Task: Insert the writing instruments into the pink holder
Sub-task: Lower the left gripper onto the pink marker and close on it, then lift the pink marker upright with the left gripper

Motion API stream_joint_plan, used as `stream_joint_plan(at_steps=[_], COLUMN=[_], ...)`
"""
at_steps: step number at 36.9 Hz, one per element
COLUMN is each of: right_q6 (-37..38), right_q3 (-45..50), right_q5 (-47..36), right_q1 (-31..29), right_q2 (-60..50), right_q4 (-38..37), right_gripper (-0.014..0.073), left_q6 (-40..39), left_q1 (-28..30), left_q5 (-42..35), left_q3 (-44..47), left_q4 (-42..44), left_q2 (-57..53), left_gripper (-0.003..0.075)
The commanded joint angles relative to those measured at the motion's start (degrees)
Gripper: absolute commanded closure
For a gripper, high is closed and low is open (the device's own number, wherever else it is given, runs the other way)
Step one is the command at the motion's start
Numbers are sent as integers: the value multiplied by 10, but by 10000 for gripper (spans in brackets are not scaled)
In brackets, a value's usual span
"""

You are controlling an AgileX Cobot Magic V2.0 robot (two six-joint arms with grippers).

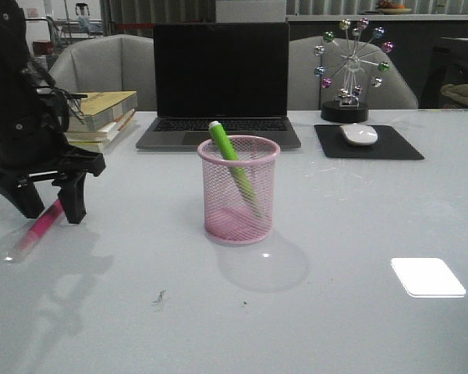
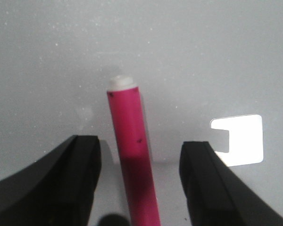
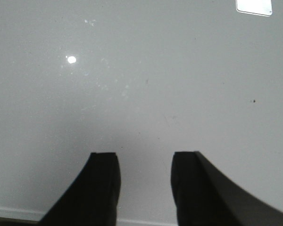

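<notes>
Pink holder [image 1: 239,191] contains green marker [image 1: 232,165]; pink marker [image 1: 37,228] lies outside.

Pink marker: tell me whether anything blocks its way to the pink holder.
Nothing visible does. The pink marker lies between the open left pincer's fingers, and only bare table separates it from the pink holder.

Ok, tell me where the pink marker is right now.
In the front view the pink marker lies flat on the table's left side, between the open left gripper's fingers, well left of the pink holder.
</notes>
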Motion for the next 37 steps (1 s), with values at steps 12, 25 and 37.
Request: stream_joint_plan(at_steps=[12, 25, 37], right_q6=[-1, -1, -1], right_q3=[-16, -16, -16], right_q5=[-24, -22, -21], right_q1=[-5, -5, -5], right_q2=[-3, -3, -3], right_q4=[-2, -2, -2], right_gripper=[201, 201, 201], left_q6=[-2, -2, -2], left_q1=[-4, -18, -75], left_q5=[44, -56, -248], left_q3=[-19, -71, -71], left_q4=[-13, -9, 1], left_q2=[20, -88, -201], left_gripper=[617, 626, 629])
